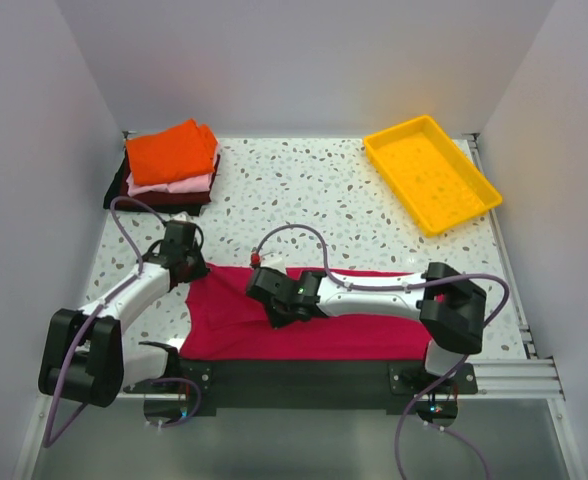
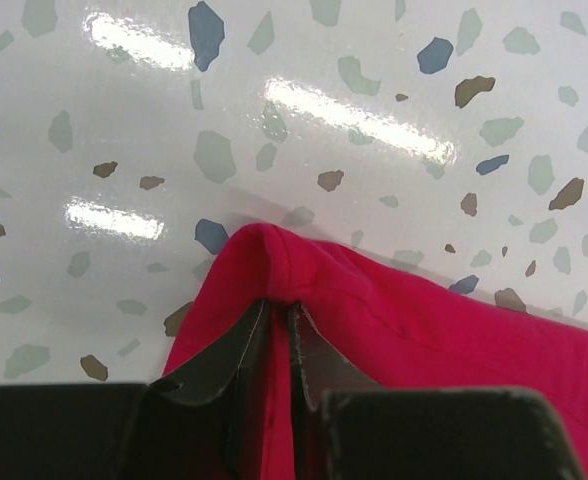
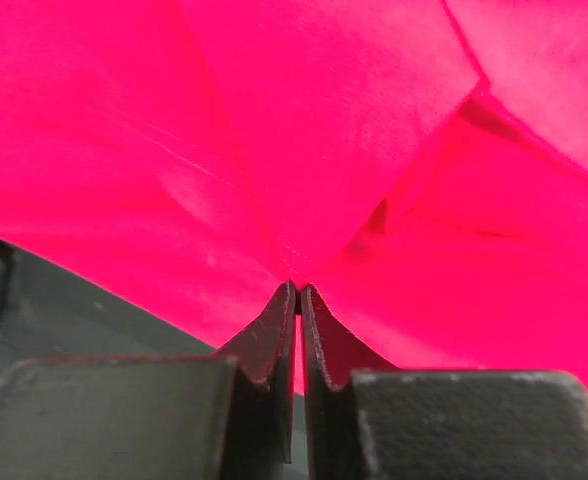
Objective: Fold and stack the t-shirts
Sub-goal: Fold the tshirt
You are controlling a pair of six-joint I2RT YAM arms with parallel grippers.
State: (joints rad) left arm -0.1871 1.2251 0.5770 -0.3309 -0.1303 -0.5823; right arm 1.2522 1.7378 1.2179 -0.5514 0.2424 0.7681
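The table [image 1: 314, 190] was glossy white, flecked with grey, blue and brown chips, and closed in by plain pale walls [image 1: 304, 60] on three sides. A black plate [image 1: 304, 380] ran along its near edge at 6 o'clock. A yellow tray [image 1: 398, 188] lay askew at about 1 o'clock.

At 10 o'clock sat a folded pile: an orange shirt [image 1: 171, 152] on top, a pale pink shirt [image 1: 189, 185] under it, and a dark maroon shirt [image 1: 164, 197] beneath that.

The crimson shirt [image 1: 354, 330] lay spread wide at 6 o'clock, mostly flat, and its near edge lapped onto the black plate. Its 9 o'clock end was drawn up into a peak, with soft creases across the middle.

The left gripper [image 2: 281, 310] was clenched on that raised end, a rounded fold of cloth standing above its tips. The right gripper [image 3: 299, 290] was pinched on the shirt's middle, with puckers fanning out from its tips.
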